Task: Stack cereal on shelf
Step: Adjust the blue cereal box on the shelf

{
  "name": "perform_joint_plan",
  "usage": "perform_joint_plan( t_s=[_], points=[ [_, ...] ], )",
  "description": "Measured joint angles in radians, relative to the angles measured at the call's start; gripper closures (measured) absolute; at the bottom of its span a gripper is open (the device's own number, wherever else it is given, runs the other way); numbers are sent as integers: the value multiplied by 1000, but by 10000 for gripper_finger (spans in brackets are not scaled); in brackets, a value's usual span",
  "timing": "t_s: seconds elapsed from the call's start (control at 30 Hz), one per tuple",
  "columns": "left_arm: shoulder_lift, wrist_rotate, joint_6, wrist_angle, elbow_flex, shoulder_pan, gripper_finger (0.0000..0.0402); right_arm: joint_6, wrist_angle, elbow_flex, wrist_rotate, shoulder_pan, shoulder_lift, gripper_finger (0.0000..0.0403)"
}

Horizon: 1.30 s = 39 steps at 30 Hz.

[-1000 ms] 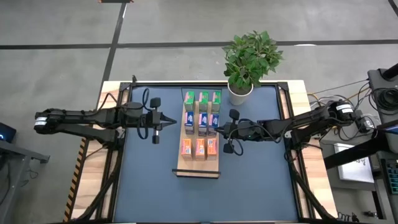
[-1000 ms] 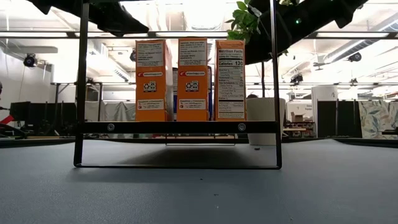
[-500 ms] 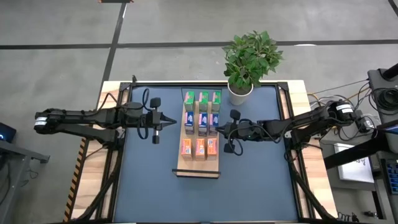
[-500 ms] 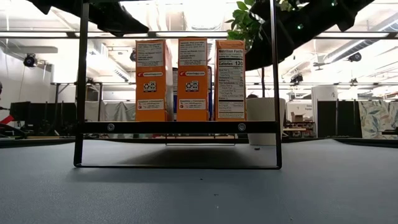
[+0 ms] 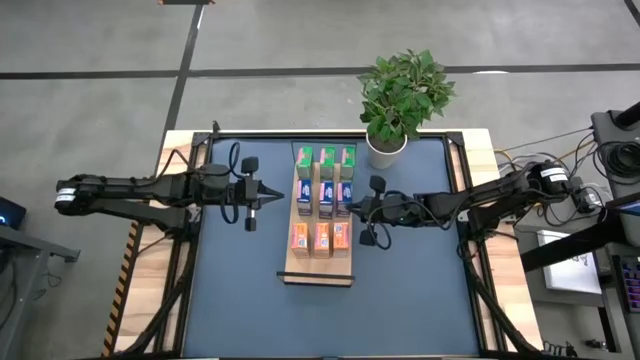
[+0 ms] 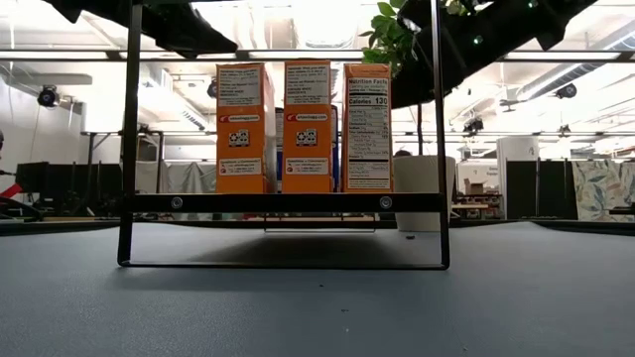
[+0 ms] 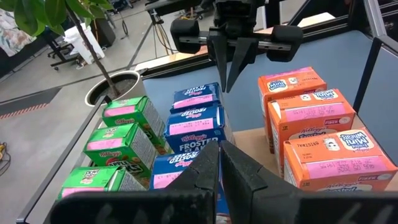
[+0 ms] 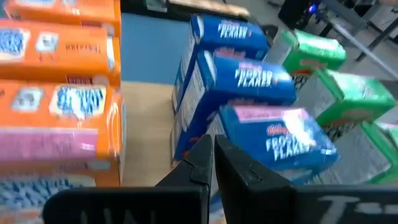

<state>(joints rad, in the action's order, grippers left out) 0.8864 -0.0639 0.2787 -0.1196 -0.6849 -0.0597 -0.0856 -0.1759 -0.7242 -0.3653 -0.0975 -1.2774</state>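
1. All nine boxes are being carried by the shelf (image 5: 318, 272), which is standing on wire legs on the bench (image 5: 240, 300): three green boxes (image 5: 325, 155) at the end nearest the plant (image 5: 403, 92), three blue boxes (image 5: 324, 192) in the middle row, three orange boxes (image 5: 320, 236) next, with bare wood and the dark strip beyond them.
2. No box is being seen loose on the bench, so the stacking is being judged as done, or all but done.
3. Every box is being shown upright and set close to its row-mates; in the low view the orange row is being seen square and level on the board.
4. The left pincer (image 5: 276, 194) is being held closed and empty, apart from the shelf on its left side, pointing at the blue row.
5. The right pincer (image 5: 350, 208) is likewise being kept closed on nothing, just beside the blue row on the other side.
6. What is being left, at a guess, is only a last nudge of a row, or the arms being drawn back.
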Motion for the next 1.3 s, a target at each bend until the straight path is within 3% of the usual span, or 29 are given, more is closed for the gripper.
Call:
perform_joint_plan(
  t_s=[0.23,0.53,1.3],
  points=[
    [0,0,0,9,0,0,402,-54,-130,-1,-1,18,0,394],
    [0,0,0,11,0,0,402,-71,-120,-6,5,130,-3,394],
    [0,-6,0,11,0,0,402,-44,-42,-8,23,155,-2,394]
  ],
)
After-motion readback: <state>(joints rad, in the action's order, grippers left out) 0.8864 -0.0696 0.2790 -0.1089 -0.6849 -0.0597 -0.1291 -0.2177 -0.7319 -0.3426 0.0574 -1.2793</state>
